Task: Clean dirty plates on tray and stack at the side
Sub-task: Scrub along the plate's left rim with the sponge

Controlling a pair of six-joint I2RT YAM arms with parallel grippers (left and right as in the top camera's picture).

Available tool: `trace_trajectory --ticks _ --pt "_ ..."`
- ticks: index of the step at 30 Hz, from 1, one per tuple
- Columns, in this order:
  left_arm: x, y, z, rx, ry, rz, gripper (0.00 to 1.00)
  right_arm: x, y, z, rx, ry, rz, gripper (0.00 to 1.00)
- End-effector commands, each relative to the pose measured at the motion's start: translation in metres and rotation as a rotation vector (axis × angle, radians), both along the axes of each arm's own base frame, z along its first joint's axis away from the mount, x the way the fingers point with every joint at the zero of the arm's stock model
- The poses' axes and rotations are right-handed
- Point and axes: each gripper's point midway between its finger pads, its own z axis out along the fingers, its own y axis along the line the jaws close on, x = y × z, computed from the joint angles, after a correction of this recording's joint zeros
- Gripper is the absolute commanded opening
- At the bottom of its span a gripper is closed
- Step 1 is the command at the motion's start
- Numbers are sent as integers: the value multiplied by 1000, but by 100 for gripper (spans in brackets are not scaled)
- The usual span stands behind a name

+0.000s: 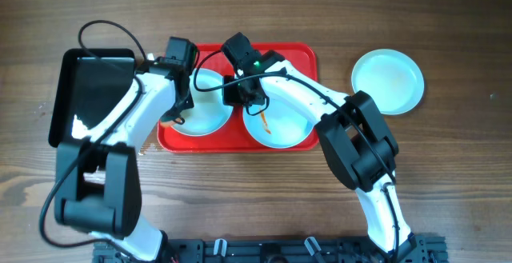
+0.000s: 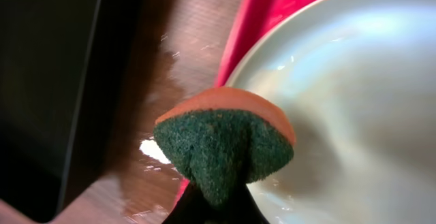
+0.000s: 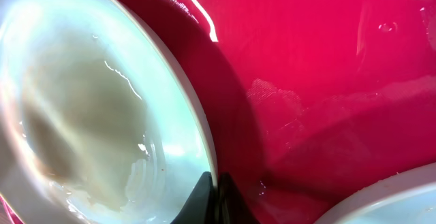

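Clamping sponge (image 2: 225, 139) in left gripper (image 2: 211, 207), wet plate (image 3: 82, 115) rim in right gripper (image 3: 212, 197). Done: side plate (image 1: 388, 79), outboard of right gripper. Remaining: wet plate, smeared plate (image 1: 284, 127).

No text, label, brand name or number could be read in any of the three views. There was none on the tray (image 1: 298, 57), on the plates (image 1: 388, 81) or on the black bin (image 1: 92, 87) — these surfaces carried no print.
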Motion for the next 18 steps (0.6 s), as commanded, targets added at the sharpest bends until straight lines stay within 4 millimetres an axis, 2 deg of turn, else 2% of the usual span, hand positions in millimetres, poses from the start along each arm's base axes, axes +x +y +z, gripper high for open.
trace_trajectory --ticks 1,3,11,15,18 --pt "8 -45 2 -268 -22 -47 4 3 -6 1 -17 -16 -10 4" --pt "12 -63 -3 -369 -20 -69 4 3 -6 1 -16 -16 -11 4" --pt "16 -111 -38 -629 25 -126 4 4 -5 1 -14 -17 -12 4" --pt "13 -105 -56 -594 58 -108 4 4 -5 1 -15 -18 -11 4" --pt "11 -82 -61 -466 63 -76 4 4 -5 1 -15 -17 -11 4"
